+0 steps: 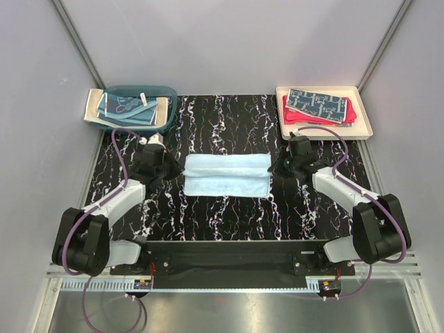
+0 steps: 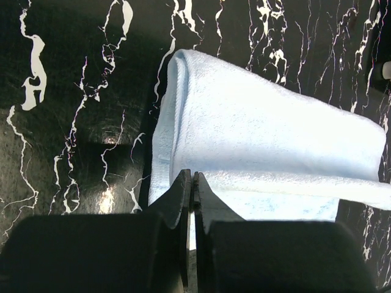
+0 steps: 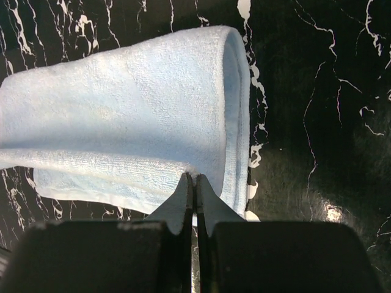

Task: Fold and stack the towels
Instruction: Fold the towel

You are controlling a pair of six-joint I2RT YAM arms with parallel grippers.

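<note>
A light blue towel (image 1: 227, 175) lies folded in half in the middle of the black marbled table, top layer bulging. My left gripper (image 1: 179, 169) is shut on its left edge, seen in the left wrist view (image 2: 193, 177) pinching the upper layer of the towel (image 2: 263, 134). My right gripper (image 1: 274, 168) is shut on its right edge, seen in the right wrist view (image 3: 194, 178) pinching the towel (image 3: 134, 116) at the fold. A patterned blue towel (image 1: 318, 104) lies on a red-pink towel (image 1: 352, 112) in the cream tray (image 1: 365, 123).
A teal plastic basket (image 1: 168, 111) at the back left holds patterned teal cloths (image 1: 125, 107) and a cream cloth that hangs over its rim. Grey walls close in the back and both sides. The arm bases sit at the near edge.
</note>
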